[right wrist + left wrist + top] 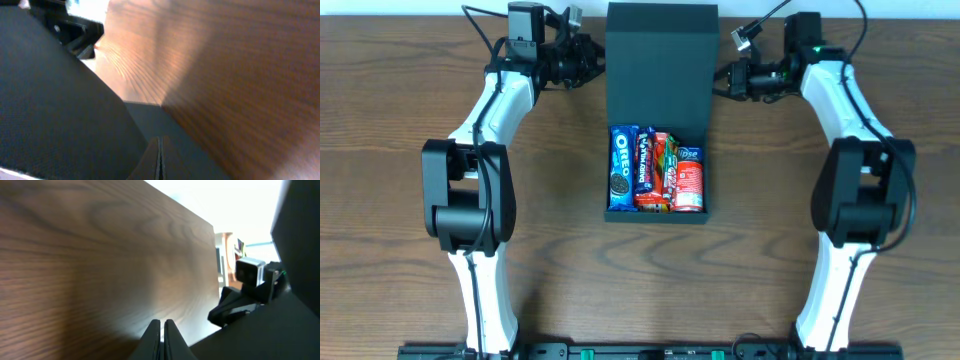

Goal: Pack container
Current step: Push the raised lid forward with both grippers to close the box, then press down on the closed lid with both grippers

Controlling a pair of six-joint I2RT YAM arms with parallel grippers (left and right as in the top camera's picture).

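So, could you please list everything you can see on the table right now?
container: one, dark slate-blue, middle of the table, open
lid: one, same dark blue, folded back on the far side of the container
Oreo pack: one, blue, leftmost in the container
other snack packs: about three, dark blue, multicoloured and red, side by side to the right of the Oreo pack
table: one, brown wood grain, under everything
left gripper: one, dark, shut, beside the lid's left edge
right gripper: one, dark, shut, beside the lid's right edge
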